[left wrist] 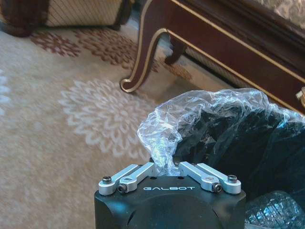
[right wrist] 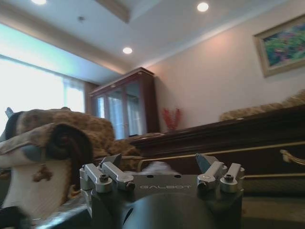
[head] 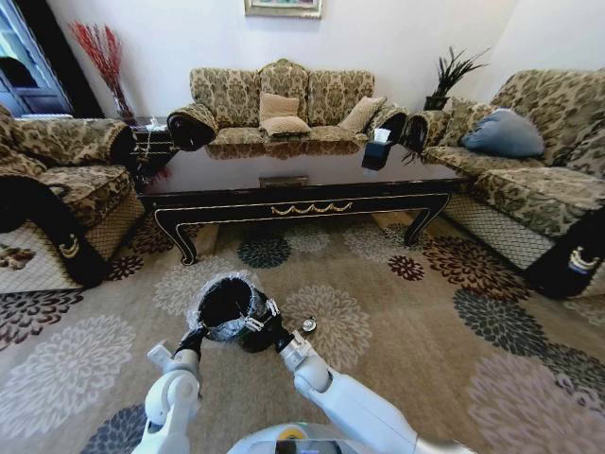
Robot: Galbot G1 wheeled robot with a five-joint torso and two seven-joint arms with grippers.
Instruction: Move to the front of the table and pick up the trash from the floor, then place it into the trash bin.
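The trash bin [head: 227, 301], black with a crinkled clear liner, stands on the carpet just before me, in front of the table [head: 302, 180]. My left gripper [head: 200, 328] is at the bin's near-left rim. In the left wrist view this left gripper [left wrist: 164, 164] is shut on a bunched fold of the liner [left wrist: 190, 114]. Ribbed clear plastic [left wrist: 276, 210] lies inside the bin; I cannot tell if it is the bottle. My right gripper [head: 260, 317] hovers at the bin's right rim. Seen from its wrist, the right gripper [right wrist: 159, 164] is open and faces the table's apron [right wrist: 228, 143]. A small pale bit of trash [head: 309, 324] lies on the carpet right of the bin.
Sofas and armchairs ring the table: an armchair [head: 57, 189] on the left, a couch [head: 529, 180] on the right, another behind. A black tissue box [head: 378, 149] sits on the tabletop. The table's curved leg [left wrist: 143, 52] stands close beyond the bin. Patterned carpet spreads around me.
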